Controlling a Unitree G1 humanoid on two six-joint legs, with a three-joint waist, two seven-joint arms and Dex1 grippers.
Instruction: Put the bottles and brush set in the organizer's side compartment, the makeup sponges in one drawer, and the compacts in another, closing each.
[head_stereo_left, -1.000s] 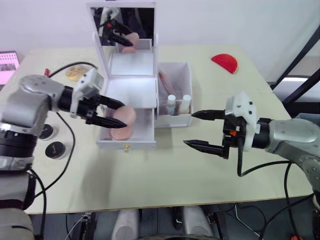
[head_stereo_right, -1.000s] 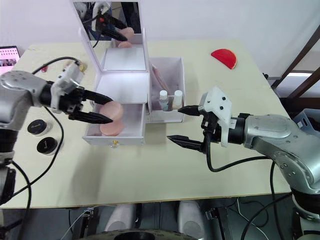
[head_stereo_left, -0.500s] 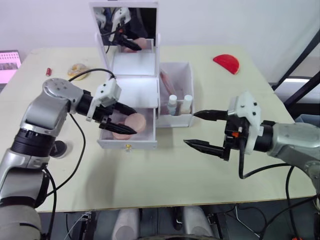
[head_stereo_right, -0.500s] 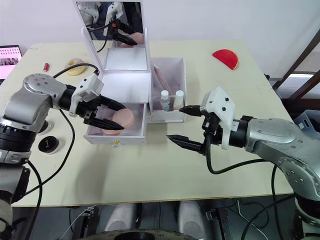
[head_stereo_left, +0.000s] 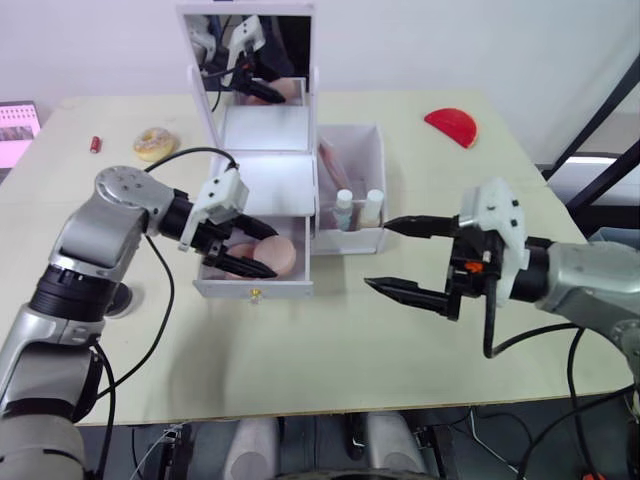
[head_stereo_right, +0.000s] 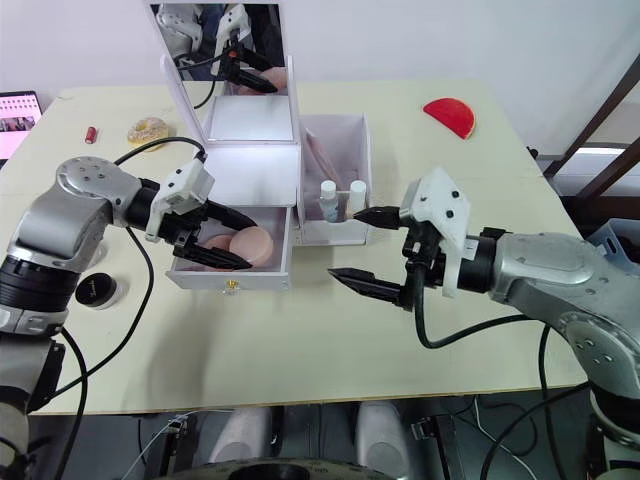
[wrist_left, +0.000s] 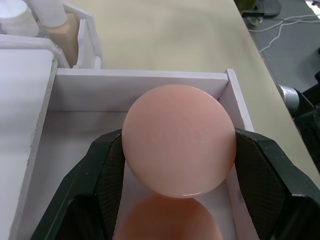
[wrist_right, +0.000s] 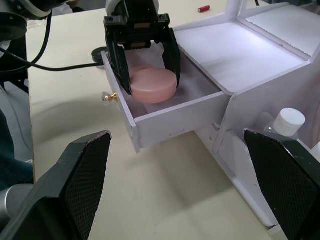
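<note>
A pink makeup sponge is gripped by the left gripper (head_stereo_left: 262, 249) inside the open drawer (wrist_right: 170, 117), above another sponge (wrist_left: 167, 221). The right gripper (head_stereo_left: 398, 256), jaws spread, is held right of the organizer (head_stereo_left: 290, 180).

Setting: robot test lab or bench room. Evidence: plain pale beige rectangular tabletop (head_stereo_left: 330, 350) against a bare white wall (head_stereo_left: 450, 45) along the top of the frame; loose black cables (head_stereo_left: 575, 375) at lower right; dark metal frame struts (head_stereo_left: 600, 115) at the right edge.
</note>
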